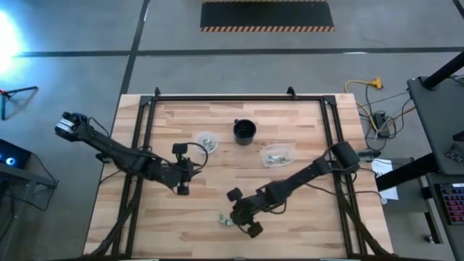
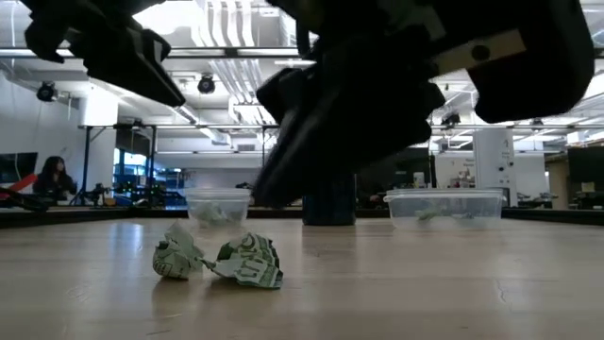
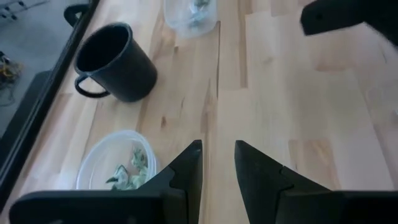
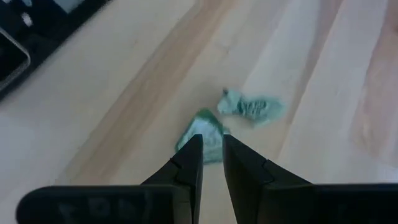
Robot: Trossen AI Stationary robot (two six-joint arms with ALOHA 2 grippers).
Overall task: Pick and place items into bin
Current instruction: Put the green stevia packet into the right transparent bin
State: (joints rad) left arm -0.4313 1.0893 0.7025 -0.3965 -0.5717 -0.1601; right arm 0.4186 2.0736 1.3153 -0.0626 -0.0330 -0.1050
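From my remote station, the right gripper (image 4: 212, 146) hangs low over the near part of the pale wooden table (image 1: 304, 225), its dark fingers (image 4: 186, 158) drawn to a narrow gap. One crumpled pale green wrapper piece (image 4: 202, 138) lies at the fingertips, partly behind them; whether it is pinched, I cannot tell. A second crumpled green piece (image 4: 252, 107) sits just beyond, apart from the fingers. The left gripper (image 3: 217, 162) waits mid-table, fingers narrowly parted, near a clear plastic container (image 3: 115, 163) and a black mug (image 3: 118, 61).

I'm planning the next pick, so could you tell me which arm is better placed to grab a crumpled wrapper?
Right: its gripper hangs directly above a wrapper, while the left gripper sits farther off.
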